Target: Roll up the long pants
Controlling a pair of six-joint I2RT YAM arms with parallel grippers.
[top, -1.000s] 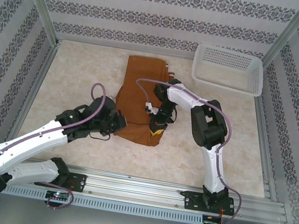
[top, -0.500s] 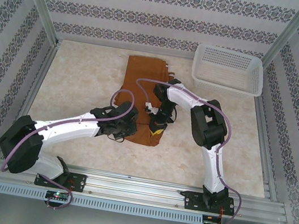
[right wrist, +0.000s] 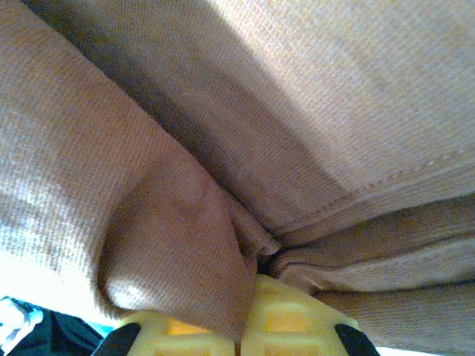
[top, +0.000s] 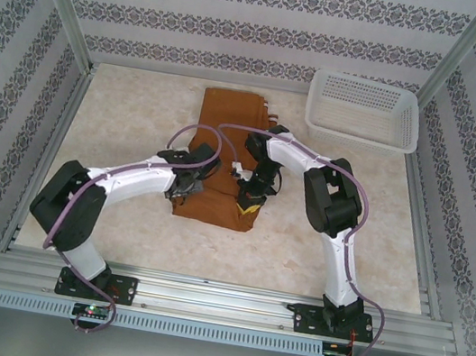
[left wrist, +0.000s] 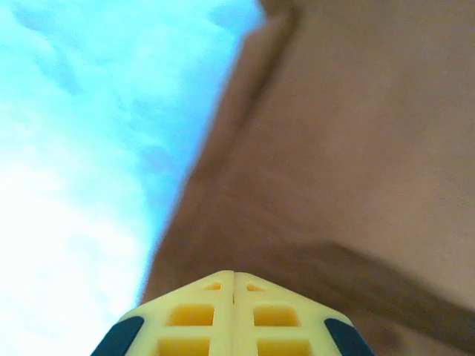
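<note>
— Right wrist view: right claw (right wrist: 241,330) pinches a fold at the near hem of the pants (right wrist: 297,111).
— Left claw (left wrist: 234,297) sits closed, empty, at their left edge. One-sided grip: the roll could skew.
— Or the fold slips free; the rest lies flat up the desk (top: 128,123) toward the basket (top: 360,133).

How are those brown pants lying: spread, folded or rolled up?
Folded lengthwise and flat, not rolled: the pants lie as one narrow strip on the table; the right tool pinches a bunched fold.
</note>
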